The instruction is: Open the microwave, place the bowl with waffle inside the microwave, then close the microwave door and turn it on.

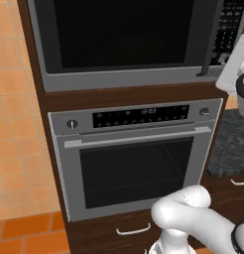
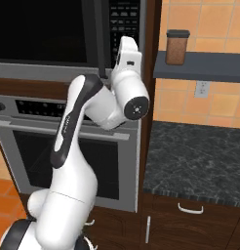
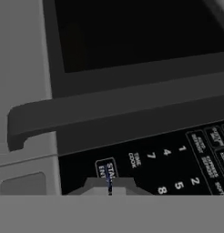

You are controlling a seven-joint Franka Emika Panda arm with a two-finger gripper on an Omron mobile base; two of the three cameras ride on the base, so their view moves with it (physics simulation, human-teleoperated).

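Note:
The microwave [image 1: 119, 79] is built in above the oven, and its black glass door [image 1: 119, 34] is closed, with the dark bar handle [image 1: 212, 39] at its right edge. The keypad panel [image 2: 124, 19] lies right of the handle. In the hand view the handle [image 3: 109, 113] runs across the middle and the keypad [image 3: 177, 159] lies below it. My gripper [image 3: 109, 186] is shut with nothing in it, its fingertips pressed together right at the start button [image 3: 107, 169]. The white hand [image 2: 127, 53] is raised against the keypad. The bowl with waffle is out of view.
Below the microwave is the grey oven [image 1: 134, 158] with two knobs and a bar handle. A drawer handle [image 1: 133, 230] sits under it. To the right are a dark stone counter [image 2: 200, 156], a shelf holding a brown jar [image 2: 176, 47], and a wall outlet [image 2: 202, 89].

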